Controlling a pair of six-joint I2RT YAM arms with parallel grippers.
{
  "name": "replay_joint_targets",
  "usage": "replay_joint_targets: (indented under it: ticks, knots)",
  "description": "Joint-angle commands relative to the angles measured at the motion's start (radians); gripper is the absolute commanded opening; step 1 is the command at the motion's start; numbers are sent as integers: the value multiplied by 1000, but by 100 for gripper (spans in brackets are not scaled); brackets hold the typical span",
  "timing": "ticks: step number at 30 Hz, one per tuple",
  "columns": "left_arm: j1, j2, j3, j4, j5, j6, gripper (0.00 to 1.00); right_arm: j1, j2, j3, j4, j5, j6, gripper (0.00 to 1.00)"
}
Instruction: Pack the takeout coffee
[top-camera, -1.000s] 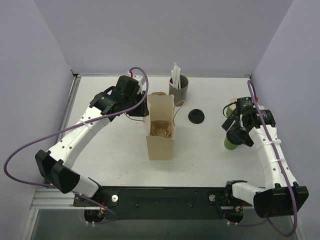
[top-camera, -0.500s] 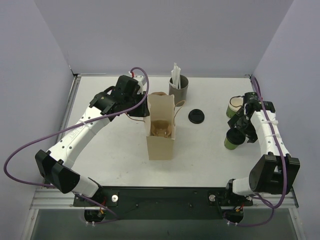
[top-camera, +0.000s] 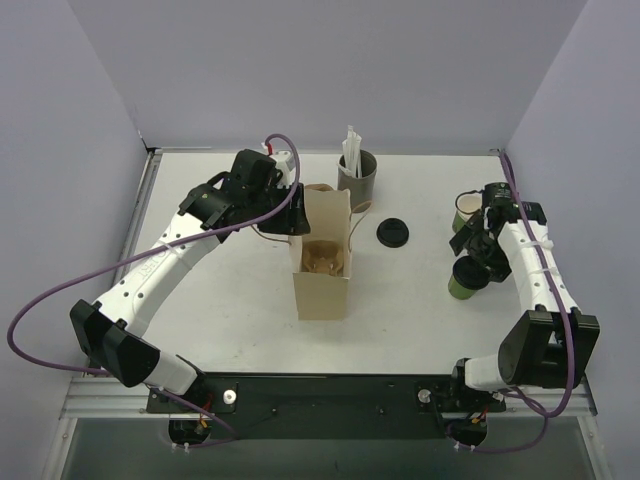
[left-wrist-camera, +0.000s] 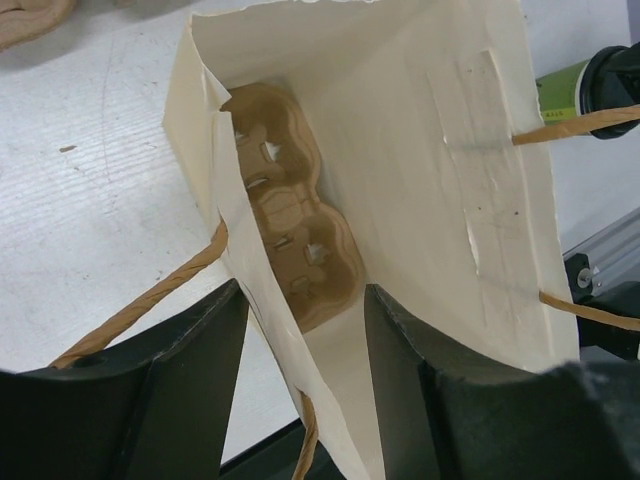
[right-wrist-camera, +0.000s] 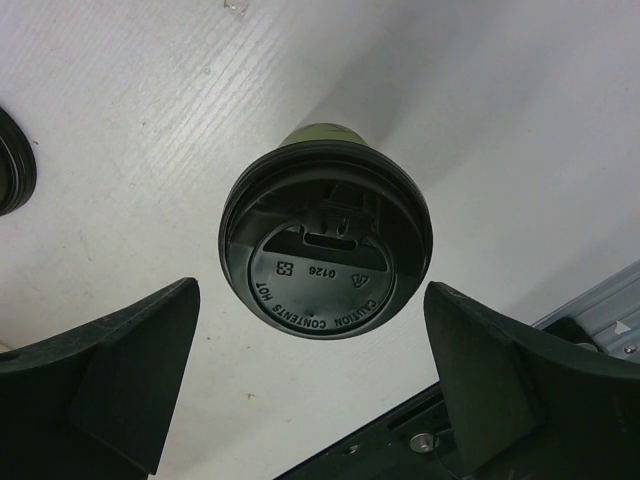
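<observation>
The takeout coffee (right-wrist-camera: 325, 250), a green cup with a black lid, stands at the table's right side (top-camera: 460, 290). My right gripper (right-wrist-camera: 310, 300) hovers just above it (top-camera: 472, 262), open, one finger on each side and neither touching. A second green cup (top-camera: 465, 210) with a tan rim and no lid stands just behind. My left gripper (left-wrist-camera: 305, 380) is open astride the left wall of the upright paper bag (left-wrist-camera: 440, 200), one finger inside and one outside (top-camera: 292, 215). A brown cup carrier (left-wrist-camera: 290, 230) lies in the bag's bottom.
A loose black lid (top-camera: 393, 232) lies right of the bag (top-camera: 322, 285). A grey cup with white straws (top-camera: 357, 175) stands behind the bag. The bag's twisted paper handles (left-wrist-camera: 130, 320) hang beside my left fingers. Walls close in the table on three sides.
My left gripper has shifted a little right onto the bag's edge, nudging the bag's top rightward. My right arm has swung its elbow inward; the gripper stays over the lidded cup.
</observation>
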Motion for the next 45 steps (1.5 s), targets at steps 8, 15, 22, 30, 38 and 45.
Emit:
replay_joint_targets:
  ticks: [8,15,22,30,38,45]
  knots:
    - [28,-119,0,148,23,-51,61,51,-58,16,-28,-14,6,88]
    - [42,-164,-39,209,61,-75,57,76,-90,18,-31,-34,0,87]
    - [61,-202,-94,290,176,-127,49,94,-105,26,-37,-39,-11,87]
    - [67,-349,-30,141,-73,-182,46,94,-125,29,-38,-52,-29,87]
    - [53,-310,131,-214,-272,-170,53,131,-130,33,-41,-62,-31,86]
    - [25,-280,12,-144,-192,-200,65,140,-140,15,-34,-56,-35,86]
